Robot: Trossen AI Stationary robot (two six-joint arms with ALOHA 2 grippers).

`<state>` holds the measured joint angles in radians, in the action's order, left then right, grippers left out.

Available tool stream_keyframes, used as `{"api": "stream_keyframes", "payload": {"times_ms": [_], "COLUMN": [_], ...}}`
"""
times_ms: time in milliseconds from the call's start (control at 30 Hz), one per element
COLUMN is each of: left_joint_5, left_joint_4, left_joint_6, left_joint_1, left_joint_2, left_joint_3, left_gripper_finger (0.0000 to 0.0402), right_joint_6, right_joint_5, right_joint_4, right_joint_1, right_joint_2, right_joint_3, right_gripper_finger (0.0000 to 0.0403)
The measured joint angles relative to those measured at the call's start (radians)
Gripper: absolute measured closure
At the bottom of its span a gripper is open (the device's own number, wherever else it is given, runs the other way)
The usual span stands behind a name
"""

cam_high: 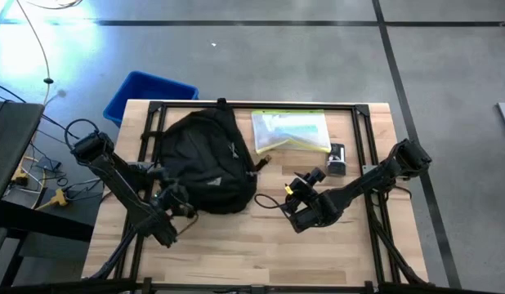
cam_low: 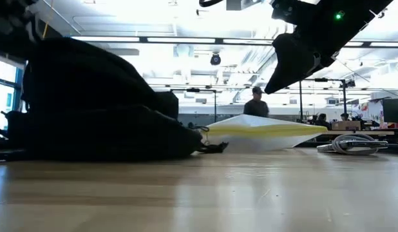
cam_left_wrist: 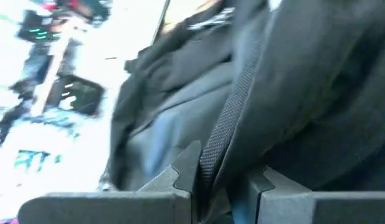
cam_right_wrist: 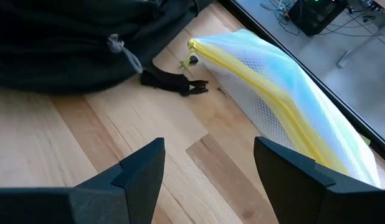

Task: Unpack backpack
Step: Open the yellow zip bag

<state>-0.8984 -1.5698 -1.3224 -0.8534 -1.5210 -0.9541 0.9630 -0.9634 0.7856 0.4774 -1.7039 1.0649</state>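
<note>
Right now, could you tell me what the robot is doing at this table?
It is unpacking a black backpack lying on the wooden table. The left gripper is at the pack's near side with a webbing strap between its fingers. The right gripper hovers open over bare wood beside the pack. A clear pouch with a yellow edge already lies outside on the table, next to the pack.

The backpack [cam_high: 205, 161] is black all over, with black straps and a woven black webbing band [cam_left_wrist: 230, 118]. The pouch [cam_high: 291, 131] is clear white mesh with a light blue tint and a yellow edge. The bin [cam_high: 142, 92] is bright blue. The counter [cam_high: 236, 245] is pale wood in plank stripes. The fingers [cam_right_wrist: 139, 171] are dark grey.
</note>
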Motion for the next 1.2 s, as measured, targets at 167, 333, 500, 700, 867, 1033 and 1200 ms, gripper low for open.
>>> {"api": "stream_keyframes", "payload": {"times_ms": [167,333,500,700,867,1033,1200], "left_joint_5": [0.07,0.165,0.171,-0.007,-0.11,-0.095,-0.138], "left_joint_4": [0.003,0.025,0.016,0.028,0.103,0.038,0.061], "left_joint_6": [-0.053,-0.127,-0.141,-0.141,-0.053,-0.007,-0.136], "left_joint_1": [0.028,0.021,-0.019,-0.083,-0.126,-0.145,-0.14], "left_joint_2": [0.032,0.082,0.088,0.088,0.088,0.088,0.089], "left_joint_3": [0.123,0.18,0.072,-0.091,-0.171,-0.147,-0.073], "left_gripper_finger": [0.0304,0.0245,0.0229,0.0238,0.0239,0.0239,0.0239], "right_joint_6": [-0.001,-0.012,-0.205,-0.638,-0.953,-1.094,-1.3], "right_joint_5": [0.002,0.029,0.139,0.154,0.205,0.211,0.251], "right_joint_4": [0.0,-0.002,-0.052,-0.261,-0.374,-0.462,-0.638], "right_joint_1": [0.0,-0.002,-0.039,-0.135,-0.282,-0.405,-0.433], "right_joint_2": [0.0,0.0,-0.008,-0.072,-0.144,-0.179,-0.179], "right_joint_3": [0.0,0.0,0.001,0.001,0.002,0.001,0.001], "right_gripper_finger": [0.0171,0.0171,0.0171,0.0181,0.0203,0.0221,0.0226]}}
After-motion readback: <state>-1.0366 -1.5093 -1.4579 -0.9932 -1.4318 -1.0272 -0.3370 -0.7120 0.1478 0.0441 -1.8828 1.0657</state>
